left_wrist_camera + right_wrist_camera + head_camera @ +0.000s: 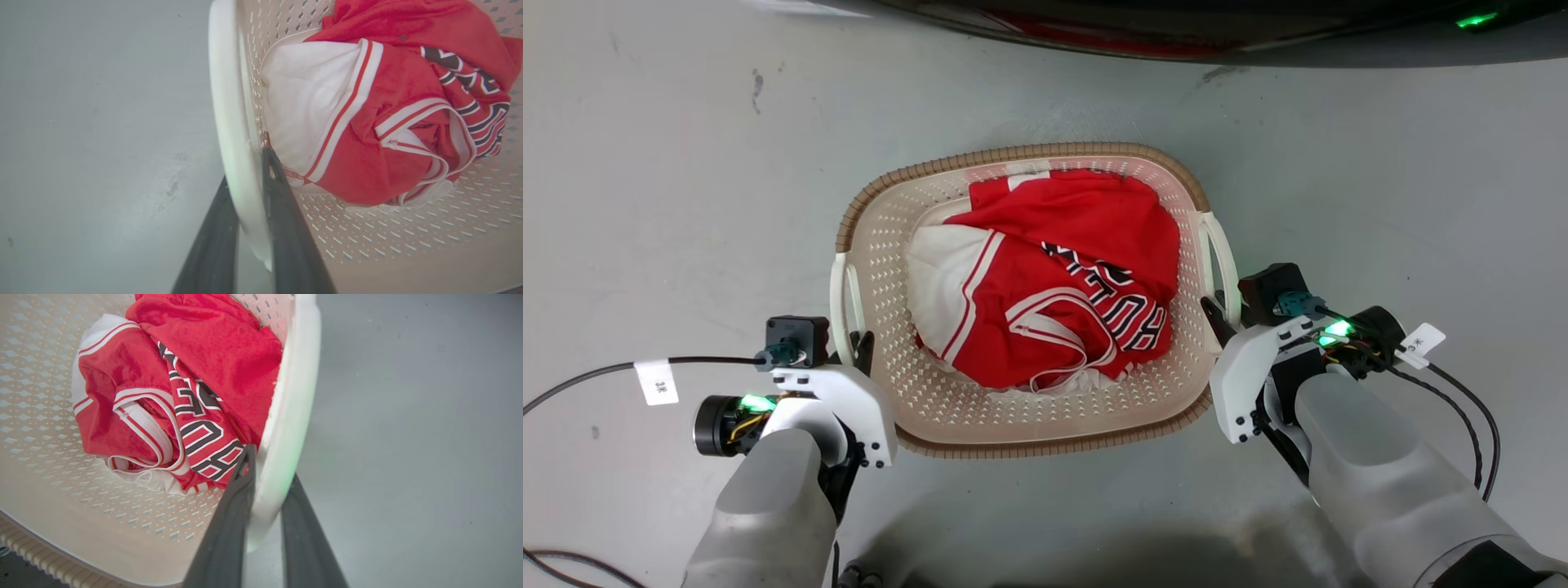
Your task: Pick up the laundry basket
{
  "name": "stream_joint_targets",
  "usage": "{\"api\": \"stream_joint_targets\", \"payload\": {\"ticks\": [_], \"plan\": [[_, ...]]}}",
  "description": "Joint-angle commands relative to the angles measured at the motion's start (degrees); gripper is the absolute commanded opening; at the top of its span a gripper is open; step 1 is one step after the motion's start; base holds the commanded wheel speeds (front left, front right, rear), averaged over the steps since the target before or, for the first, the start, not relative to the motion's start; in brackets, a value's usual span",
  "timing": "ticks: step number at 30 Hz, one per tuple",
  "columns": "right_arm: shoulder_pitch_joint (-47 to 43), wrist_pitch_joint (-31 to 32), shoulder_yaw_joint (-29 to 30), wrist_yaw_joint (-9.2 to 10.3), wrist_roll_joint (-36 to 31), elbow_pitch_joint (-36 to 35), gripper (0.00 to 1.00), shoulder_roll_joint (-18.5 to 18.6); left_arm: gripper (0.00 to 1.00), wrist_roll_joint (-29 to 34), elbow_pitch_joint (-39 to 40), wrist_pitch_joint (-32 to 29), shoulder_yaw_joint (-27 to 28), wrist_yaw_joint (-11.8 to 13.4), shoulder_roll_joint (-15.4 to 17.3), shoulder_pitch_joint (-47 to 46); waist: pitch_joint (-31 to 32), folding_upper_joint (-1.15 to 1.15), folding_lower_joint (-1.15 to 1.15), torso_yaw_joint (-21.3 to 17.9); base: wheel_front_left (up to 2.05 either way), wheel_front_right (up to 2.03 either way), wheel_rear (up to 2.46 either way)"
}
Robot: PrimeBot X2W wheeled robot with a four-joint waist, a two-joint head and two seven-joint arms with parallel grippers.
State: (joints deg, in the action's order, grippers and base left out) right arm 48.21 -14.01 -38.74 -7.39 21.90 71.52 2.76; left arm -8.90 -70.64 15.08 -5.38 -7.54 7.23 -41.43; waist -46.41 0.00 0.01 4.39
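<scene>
We see the laundry basket [882, 392] on the floor [645, 204] before us, a shirt [1078, 269] heaped in it; our left gripper [859, 347] clasps its left handle [837, 294], our right gripper [1217, 314] its right handle [1225, 261], one finger inside and one outside each.

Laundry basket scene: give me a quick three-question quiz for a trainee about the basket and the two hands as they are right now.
1. True or false: the cream perforated plastic laundry basket is empty.
2. How many of the robot's hands, the left hand and the right hand, have one dark finger on each side of a white side handle? A none, B one, C both.
3. Fill in: the basket's woven-look rim is ____ in colour.

Key:
1. False: a crumpled red and white sports jersey lies in it.
2. C.
3. Brown.
</scene>
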Motion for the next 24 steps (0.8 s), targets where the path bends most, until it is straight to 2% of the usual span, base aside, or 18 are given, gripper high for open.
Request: {"api": "stream_joint_targets", "payload": {"ticks": [1,10,24], "plan": [[0.41,0.03,-0.69,-0.18,0.21,0.18,0.00,0.17,0.00,-0.17,-0.16,0.14,-0.28,0.19,0.17,-0.77,0.61,0.00,-0.01,0.11,0.00,0.00,0.00],[-2.90,1.91,-4.36,-0.23,3.96,-0.23,0.00,-0.07,0.00,-2.68,-1.74,-0.24,-3.03,0.12,-1.44,2.16,7.04,0.00,-0.01,-0.08,0.00,0.00,0.00],[-8.51,8.83,-10.16,-0.45,12.28,-1.85,0.00,-0.41,0.00,-11.39,-1.73,-9.00,-11.90,0.08,-1.70,5.91,18.52,0.00,-0.01,-2.06,0.00,0.00,0.00]]}}
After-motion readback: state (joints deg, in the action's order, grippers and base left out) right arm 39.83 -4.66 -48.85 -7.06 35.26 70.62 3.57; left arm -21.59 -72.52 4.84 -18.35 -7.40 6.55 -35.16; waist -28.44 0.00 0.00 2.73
